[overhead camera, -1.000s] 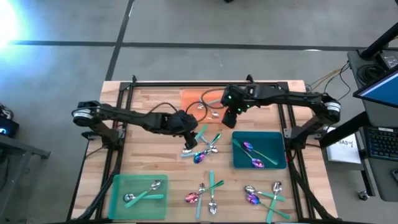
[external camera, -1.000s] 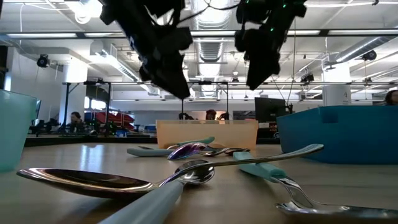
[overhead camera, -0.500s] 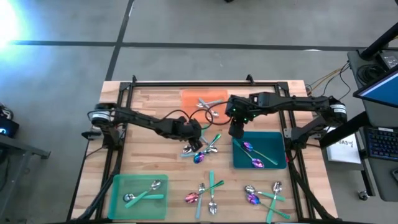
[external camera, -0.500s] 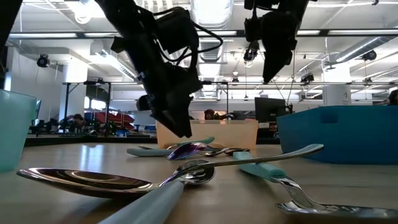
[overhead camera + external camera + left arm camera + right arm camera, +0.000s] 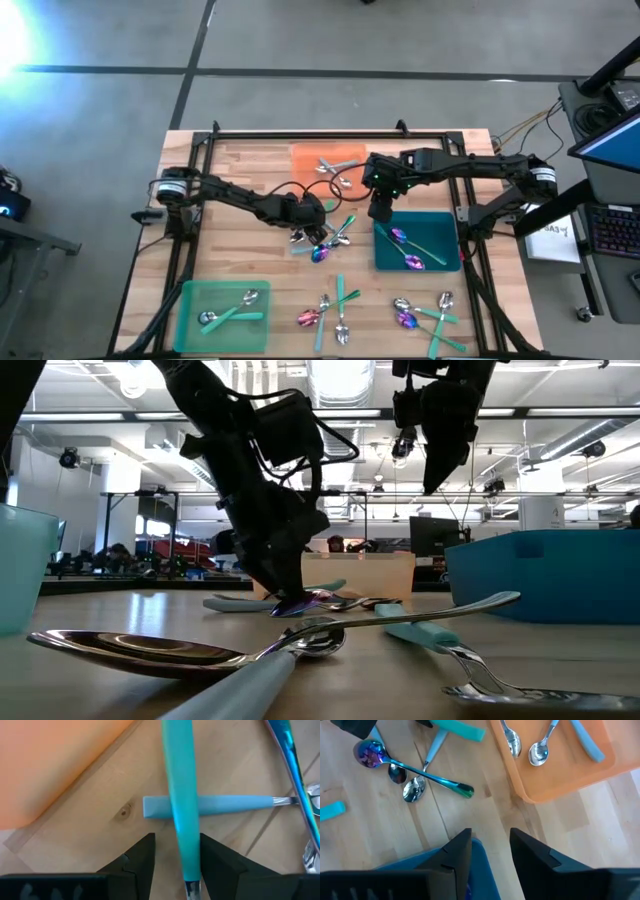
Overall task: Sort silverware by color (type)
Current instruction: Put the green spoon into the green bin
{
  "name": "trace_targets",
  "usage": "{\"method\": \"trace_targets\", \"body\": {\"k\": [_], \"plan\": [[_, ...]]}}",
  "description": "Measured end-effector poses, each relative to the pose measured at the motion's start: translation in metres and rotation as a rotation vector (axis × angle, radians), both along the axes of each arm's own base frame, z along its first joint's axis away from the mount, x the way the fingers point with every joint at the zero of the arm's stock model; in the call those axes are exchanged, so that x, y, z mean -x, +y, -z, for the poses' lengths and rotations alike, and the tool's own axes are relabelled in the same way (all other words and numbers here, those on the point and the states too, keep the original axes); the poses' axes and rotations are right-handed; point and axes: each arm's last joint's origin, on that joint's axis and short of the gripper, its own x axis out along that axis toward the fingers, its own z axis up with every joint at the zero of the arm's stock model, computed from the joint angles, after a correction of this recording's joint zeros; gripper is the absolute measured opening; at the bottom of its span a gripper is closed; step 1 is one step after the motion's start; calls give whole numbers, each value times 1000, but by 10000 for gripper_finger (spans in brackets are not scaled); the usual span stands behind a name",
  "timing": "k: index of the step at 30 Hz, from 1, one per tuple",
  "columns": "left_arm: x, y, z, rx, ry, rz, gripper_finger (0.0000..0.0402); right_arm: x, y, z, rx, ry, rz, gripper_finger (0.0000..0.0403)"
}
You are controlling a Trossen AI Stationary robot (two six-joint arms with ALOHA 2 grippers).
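Table: a pale wooden table [image 5: 240, 170] in a black frame, on a grey concrete floor.
Trays: an orange tray [image 5: 310, 155] at the far edge, a blue tray [image 5: 445, 262] to the right, a green tray [image 5: 200, 300] at the near left corner.
Silverware: silverware [image 5: 330, 240] lies clustered mid-table, with more along the near edge and some in each tray.
Left gripper: the left gripper [image 5: 176, 851] is down at the central cluster, fingers parted on either side of a teal-handled spoon [image 5: 181, 795] that crosses another teal handle; grip cannot be told.
Right gripper: the right gripper [image 5: 490, 842] hangs above the blue tray's far rim, fingers apart, holding nothing.
Room: an open workshop with ceiling lights, monitors and seated people in the distance.
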Motion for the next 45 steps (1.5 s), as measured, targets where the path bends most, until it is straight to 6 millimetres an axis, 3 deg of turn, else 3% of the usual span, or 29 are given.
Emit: {"method": "trace_targets", "body": {"k": [3, 7, 13, 18, 23, 28, 32, 39, 45], "plan": [[0, 0, 0, -3, 1, -1, 99, 0, 0, 0, 0, 0, 0, 120], [2, 0, -5, 5, 3, 5, 30, 0, 0, 0, 0, 0, 1, 112], [4, -3, -14, 27, -8, 41, 29, 0, 0, 1, 0, 3, 1, 98], [13, -12, -44, 51, -53, 121, 29, 2, 0, 5, -3, 21, -1, 88], [39, -26, -84, 48, -41, 176, 29, 6, 1, 17, -4, 63, -18, 82], [75, -48, -119, 90, -42, 189, 29, 10, 2, 27, -40, 102, 35, 82], [97, -72, -135, 140, -58, 211, 29, 11, 8, 31, -112, 107, 37, 82], [127, -131, -130, 274, 45, 303, 31, 7, 38, 31, -217, 106, 32, 82], [160, -172, -122, 343, 143, 211, 33, 6, 74, 28, -258, 111, 33, 82]]}}
